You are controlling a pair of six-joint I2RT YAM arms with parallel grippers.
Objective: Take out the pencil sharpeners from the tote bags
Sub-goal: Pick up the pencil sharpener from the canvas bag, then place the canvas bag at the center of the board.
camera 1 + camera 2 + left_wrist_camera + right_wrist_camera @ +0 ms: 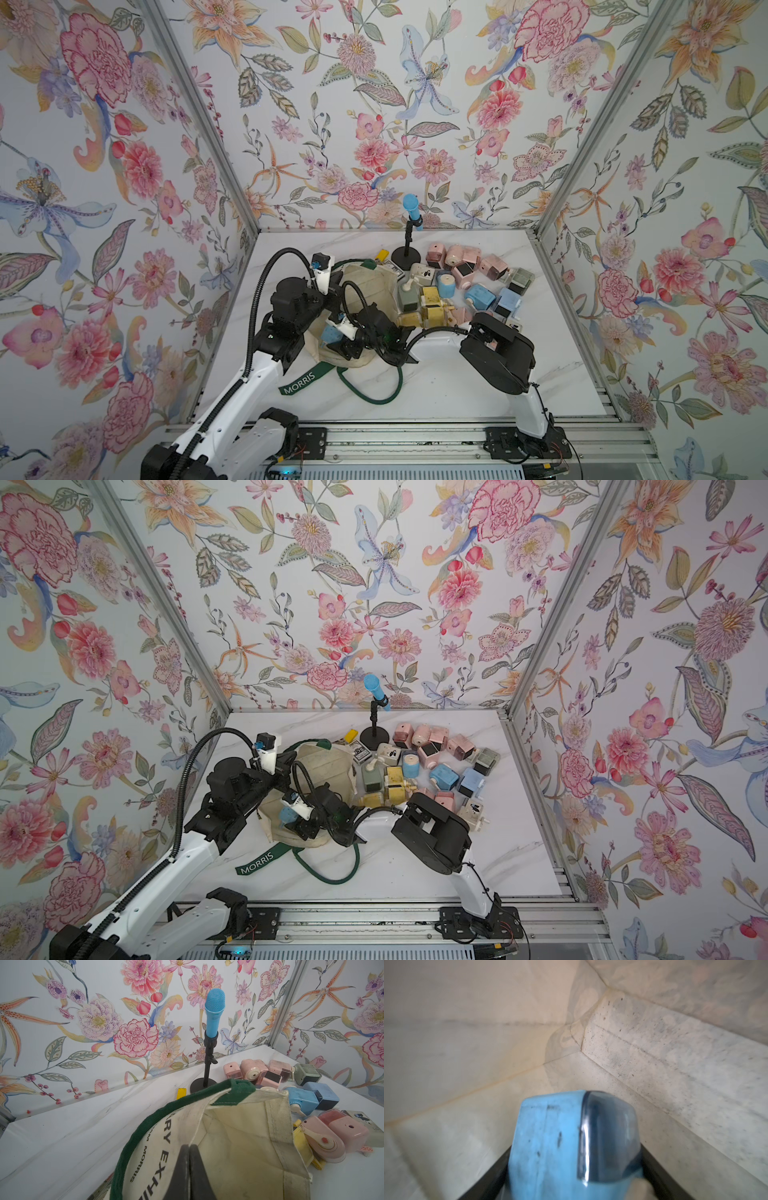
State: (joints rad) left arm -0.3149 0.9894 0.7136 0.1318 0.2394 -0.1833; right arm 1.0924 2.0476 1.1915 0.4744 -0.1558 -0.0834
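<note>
Noting the right gripper (574,1176) inside the cream canvas tote bag with green handles (239,1136), jaws wide around a light-blue boxy plastic pencil sharpener (566,1138) jutting ahead of them. Left gripper (189,1167) pinches the canvas, jaws fully closed. We judge the exit lies straight backward.

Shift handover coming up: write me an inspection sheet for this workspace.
Surface: white marble-look table, no spills seen.
Job's things: cream tote bag lying down; pile of pencil sharpeners beside it; one blue sharpener inside it.
Clutter: blue microphone on stand, yellow bar, small dark box.
Pincers: left pincer shut at the bag's cloth; right pincer wide around the blue sharpener.
Cables: black hoses loop over both arms, above the bag.
Surroundings: floral walls, metal frame.
</note>
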